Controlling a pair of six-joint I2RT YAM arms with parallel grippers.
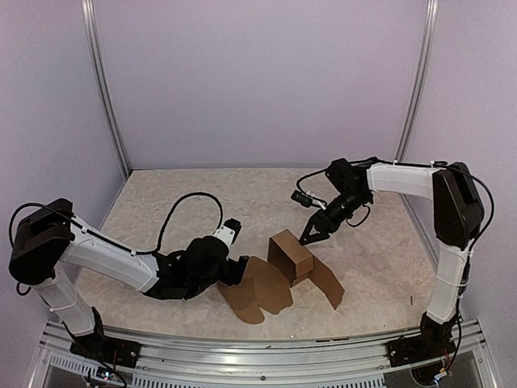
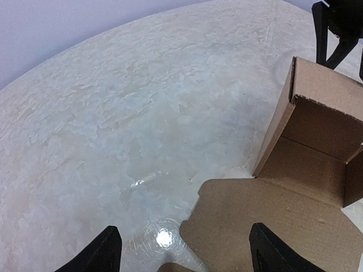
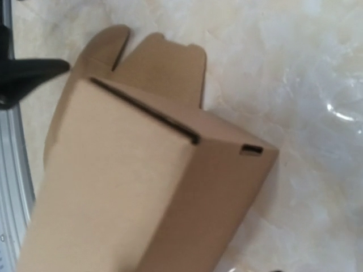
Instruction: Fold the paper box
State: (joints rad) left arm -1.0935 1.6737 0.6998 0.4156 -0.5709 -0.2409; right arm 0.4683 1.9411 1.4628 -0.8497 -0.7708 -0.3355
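Note:
The paper box (image 1: 289, 255) is brown cardboard, partly folded, with square walls standing up in the middle of the table. One flat flap with rounded tabs (image 1: 257, 293) lies to its left and another flap (image 1: 327, 283) to its right. My left gripper (image 1: 239, 270) sits low at the left flap and is open. In the left wrist view its fingers (image 2: 108, 252) straddle the flap's edge (image 2: 244, 226), holding nothing. My right gripper (image 1: 310, 235) hovers at the box's far top edge with its fingers spread. The box wall (image 3: 142, 187) fills the right wrist view, and one of that gripper's own fingers shows at its upper left edge.
The table (image 1: 186, 202) has a pale mottled surface and is enclosed by lilac walls with metal posts (image 1: 105, 89). An aluminium rail (image 1: 242, 347) runs along the near edge. The left arm's black cable (image 1: 190, 202) loops above the table.

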